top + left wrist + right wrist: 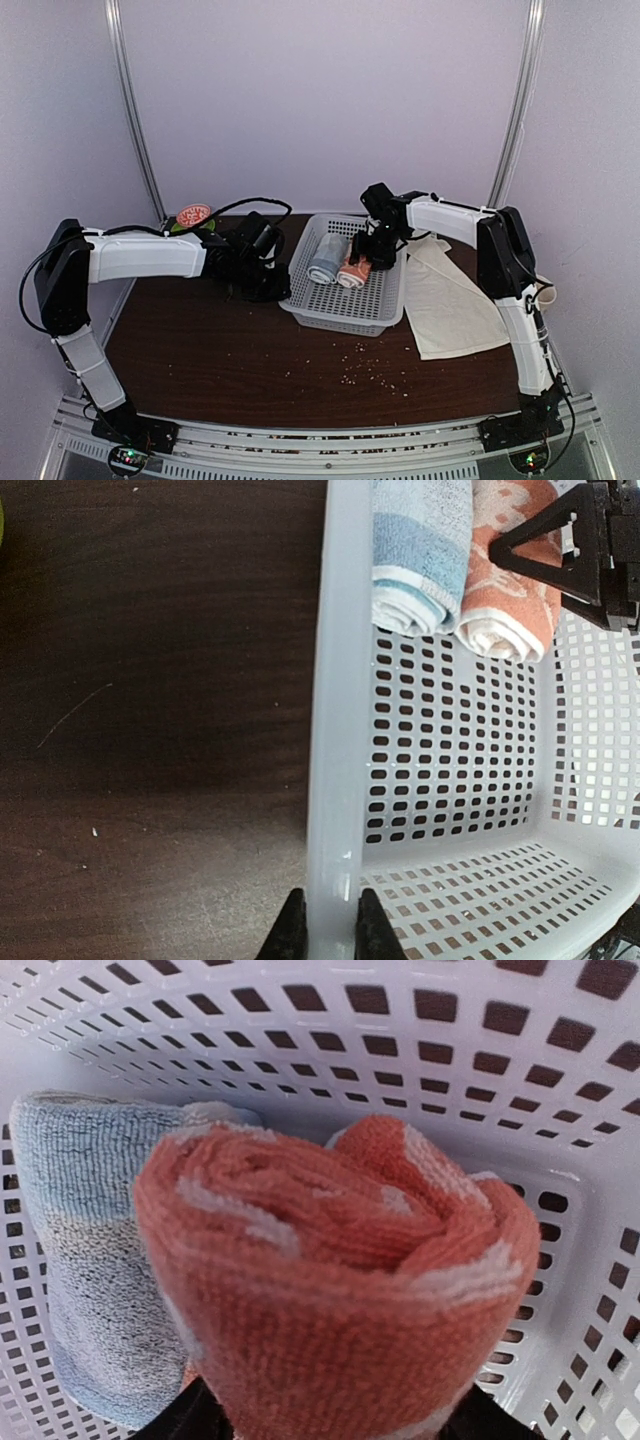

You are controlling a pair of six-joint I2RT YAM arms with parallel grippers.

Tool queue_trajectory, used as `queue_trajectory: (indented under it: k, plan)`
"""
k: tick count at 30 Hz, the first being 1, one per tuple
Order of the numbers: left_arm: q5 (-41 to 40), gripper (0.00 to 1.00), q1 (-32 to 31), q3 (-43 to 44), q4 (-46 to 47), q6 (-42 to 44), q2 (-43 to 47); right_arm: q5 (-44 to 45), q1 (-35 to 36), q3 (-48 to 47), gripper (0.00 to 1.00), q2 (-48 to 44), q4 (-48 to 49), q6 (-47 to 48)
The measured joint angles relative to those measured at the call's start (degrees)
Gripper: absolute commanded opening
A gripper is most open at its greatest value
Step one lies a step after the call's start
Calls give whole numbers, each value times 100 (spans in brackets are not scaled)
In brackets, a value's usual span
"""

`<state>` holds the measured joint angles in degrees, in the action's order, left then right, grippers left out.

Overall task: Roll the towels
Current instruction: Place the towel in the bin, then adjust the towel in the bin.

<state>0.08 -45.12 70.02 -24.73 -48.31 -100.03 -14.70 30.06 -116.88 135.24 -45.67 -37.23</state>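
While the left arm (140,255) is reaching in from the side, the left jaws are pinching the white basket (340,318) by its left wall, nearly closed with only the thin plastic between them. The basket is sitting on the dark counter (220,340). Inside it, 2 rolls are lying side by side and touching: a grey-blue rolled towel (90,1260) on the left and the salmon-orange towel (330,1290), rolled up, on its right. The right arm (450,218) is bending down over the basket. The right jaws are standing wide apart, straddling the orange roll without visibly squeezing it; whether they are touching the cloth, I cannot tell. The cream-white towel (450,300) is lying unrolled and flat on the counter, just beside the basket's right edge. Small crumbs (370,372) are dotting the counter in front.
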Motion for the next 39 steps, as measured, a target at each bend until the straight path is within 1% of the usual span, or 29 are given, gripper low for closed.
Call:
queue_trajectory:
  k: [3, 8, 14, 19, 25, 30, 33, 39]
  plan:
    - [2, 0, 0, 7, 0, 0, -4, 146, -2, 0, 72, -39, -118, 92]
    - [15, 0, 0, 28, 0, 4, -26, 374, -15, 7, 74, -234, -284, 153]
    - [35, 0, 0, 81, 0, 37, -70, 520, -42, 120, 74, -634, -243, 103]
    - [42, 0, 0, 92, 0, 42, -83, 627, -74, 81, 73, -651, -275, 28]
    - [57, 0, 0, 103, 2, 44, -92, 756, -92, 31, 63, -546, -304, -94]
    - [61, 0, 0, 105, 4, 50, -96, 769, -92, -254, 54, -271, -413, -170]
    - [63, 0, 0, 107, 4, 63, -96, 769, -92, -378, 52, -131, -446, -175]
    - [76, 0, 0, 107, 4, 66, -96, 715, -94, -518, 43, 70, -533, -186]
